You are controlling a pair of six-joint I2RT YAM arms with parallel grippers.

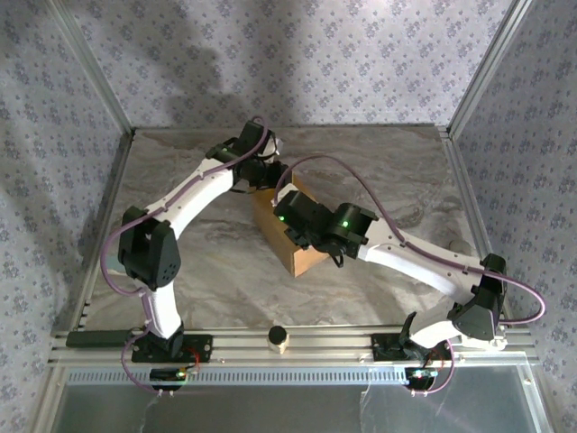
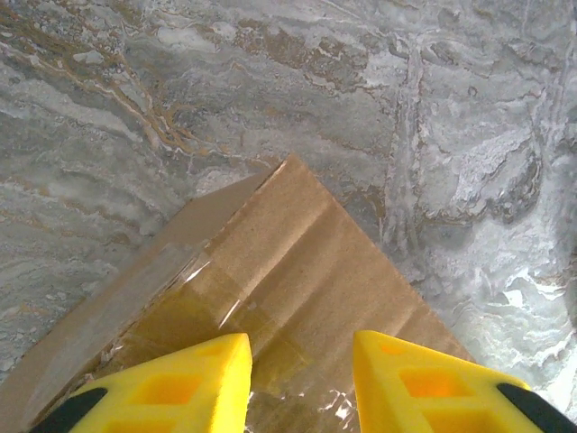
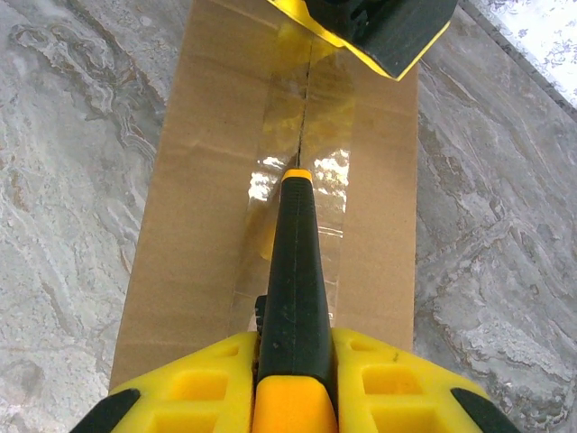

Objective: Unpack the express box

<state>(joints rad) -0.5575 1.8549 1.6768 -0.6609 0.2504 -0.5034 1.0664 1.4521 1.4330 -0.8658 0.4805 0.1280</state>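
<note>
Grey, marble-veined desk (image 1: 379,180) carries everything I can see. Near its middle lies the express box (image 1: 293,255), a tan cardboard carton set at a slant, its flaps closed and a strip of glossy clear tape (image 3: 288,135) running along the top seam. Over its far end hangs the left end effector (image 2: 299,347), yellow fingers partway apart with nothing between them but the taped cardboard below. The right end effector (image 3: 293,343) is clamped on a black cutter (image 3: 296,262), whose orange tip sits at the taped seam.
</note>
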